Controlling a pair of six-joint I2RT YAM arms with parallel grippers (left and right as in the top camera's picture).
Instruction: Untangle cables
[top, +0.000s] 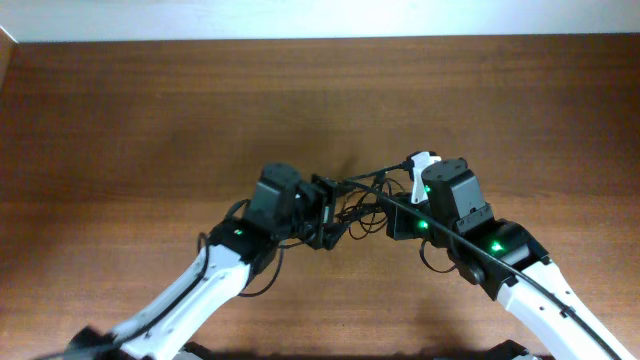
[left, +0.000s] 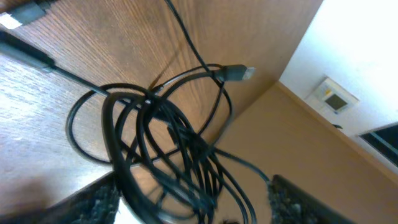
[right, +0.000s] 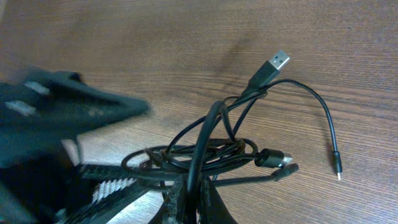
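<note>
The right claw (right: 193, 200) is pinched shut on the cables (right: 205, 149). At least one black strand rises from between its tips, but how many it has caught I cannot tell. The left claw (left: 199, 205) stands wide, its fingers (left: 93, 200) well apart with several loops passing between them. Whether any strand rests on a pad is hidden below the frame edge.

The two claws face each other closely with the bundle between them. It hangs over the middle of the table (top: 150, 110), about halfway between the left and right edges and nearer the robot's edge than the far one. Beyond the right claw the loops cross in a tight clump. A USB plug (right: 273, 65) pokes out toward the far edge, and a thin lead arcs away to a pin plug (right: 337, 167) hanging apart above the wood.

The main risk, as I judge it, is cinching. If the right claw holds more than one strand, pulling would likely tighten the crossings or drag the whole clump. The USB plug could also snag on a loop. The left claw, closing where it is, would probably grab several strands at once. The claws are near enough to knock together.
</note>
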